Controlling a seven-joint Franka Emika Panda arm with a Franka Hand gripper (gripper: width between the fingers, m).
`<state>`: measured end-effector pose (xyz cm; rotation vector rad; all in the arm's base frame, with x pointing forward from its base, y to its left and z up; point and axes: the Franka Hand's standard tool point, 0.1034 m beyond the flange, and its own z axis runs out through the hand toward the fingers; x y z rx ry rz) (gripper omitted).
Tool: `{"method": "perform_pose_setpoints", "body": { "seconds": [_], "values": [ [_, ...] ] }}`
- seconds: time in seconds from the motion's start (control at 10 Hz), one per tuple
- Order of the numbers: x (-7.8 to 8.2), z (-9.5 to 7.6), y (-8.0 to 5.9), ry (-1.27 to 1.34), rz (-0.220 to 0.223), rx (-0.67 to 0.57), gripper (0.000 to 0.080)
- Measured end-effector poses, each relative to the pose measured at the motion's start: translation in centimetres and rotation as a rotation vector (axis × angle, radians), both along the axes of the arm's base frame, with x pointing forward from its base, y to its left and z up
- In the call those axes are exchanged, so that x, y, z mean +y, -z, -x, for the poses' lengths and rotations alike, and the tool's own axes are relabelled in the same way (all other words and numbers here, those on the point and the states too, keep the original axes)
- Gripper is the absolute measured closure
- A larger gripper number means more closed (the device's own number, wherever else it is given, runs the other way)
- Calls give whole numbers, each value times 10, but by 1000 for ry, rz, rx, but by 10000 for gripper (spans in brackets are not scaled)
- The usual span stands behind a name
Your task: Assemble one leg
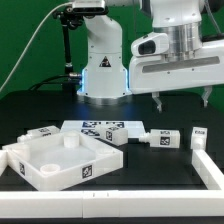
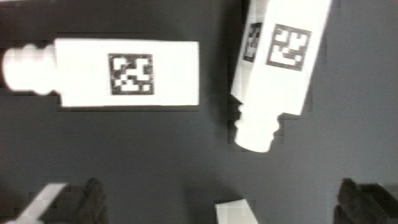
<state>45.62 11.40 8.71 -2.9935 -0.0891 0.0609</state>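
While the hand (image 1: 183, 100) hangs released and empty above a leg (image 1: 160, 139) and a second leg (image 1: 197, 137) loose on the tabletop (image 1: 145, 168), nothing appears fitted, so all assembly is judged outstanding.

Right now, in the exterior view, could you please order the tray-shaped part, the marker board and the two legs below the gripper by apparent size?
1. Tray-shaped part, though nearest the camera.
2. Marker board.
3. Crosswise leg and leg at the exterior view's right: too alike to rank.

Arm (image 1: 180, 48) aloft, jaws wide apart
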Motion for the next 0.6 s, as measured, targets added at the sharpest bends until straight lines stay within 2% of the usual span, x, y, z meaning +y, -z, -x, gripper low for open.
{"method": "perform_pose_setpoints", "body": {
  "seconds": [0.2, 0.4, 0.5, 0.6],
  "values": [
    [-60, -31, -14, -260, -2, -30, 151],
    [-104, -49, -1, -544, -1, -102, 151],
    [-115, -53, 5, -631, -8, -126, 151],
    [-113, -52, 3, -684, 3, -124, 151]
  ]
}}
